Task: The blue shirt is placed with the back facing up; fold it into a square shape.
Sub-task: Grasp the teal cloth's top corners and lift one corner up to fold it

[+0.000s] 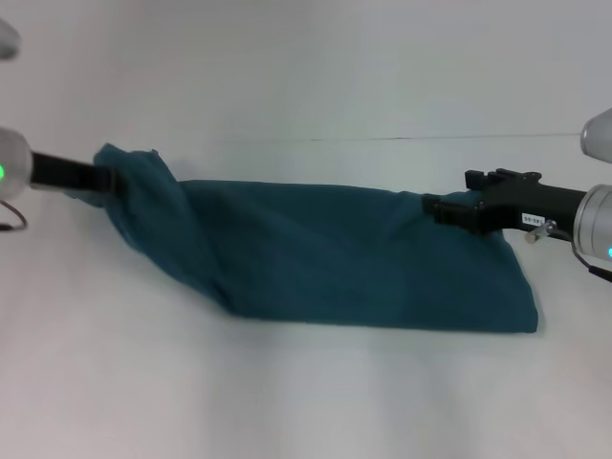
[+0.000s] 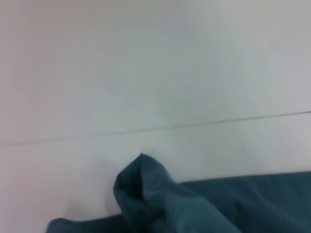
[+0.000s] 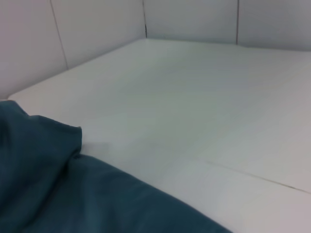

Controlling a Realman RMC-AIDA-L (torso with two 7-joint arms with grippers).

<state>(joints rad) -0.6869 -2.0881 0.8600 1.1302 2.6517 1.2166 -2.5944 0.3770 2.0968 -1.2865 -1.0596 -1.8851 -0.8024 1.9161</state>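
Note:
The blue shirt (image 1: 354, 253) lies on the white table as a long band running left to right. Its left end (image 1: 143, 186) is lifted and bunched, and my left gripper (image 1: 103, 180) is shut on it there. My right gripper (image 1: 442, 212) sits at the band's upper right edge, shut on the cloth, with its black fingers (image 1: 469, 215) lying flat over the shirt. A raised peak of the shirt (image 2: 146, 179) shows in the left wrist view. In the right wrist view a fold of the shirt (image 3: 43, 160) shows close by. Neither wrist view shows its own fingers.
The white table (image 1: 306, 402) extends all around the shirt, with a thin seam line (image 1: 402, 140) across it behind the shirt. White tiled walls (image 3: 97, 29) meet the table at the back corner.

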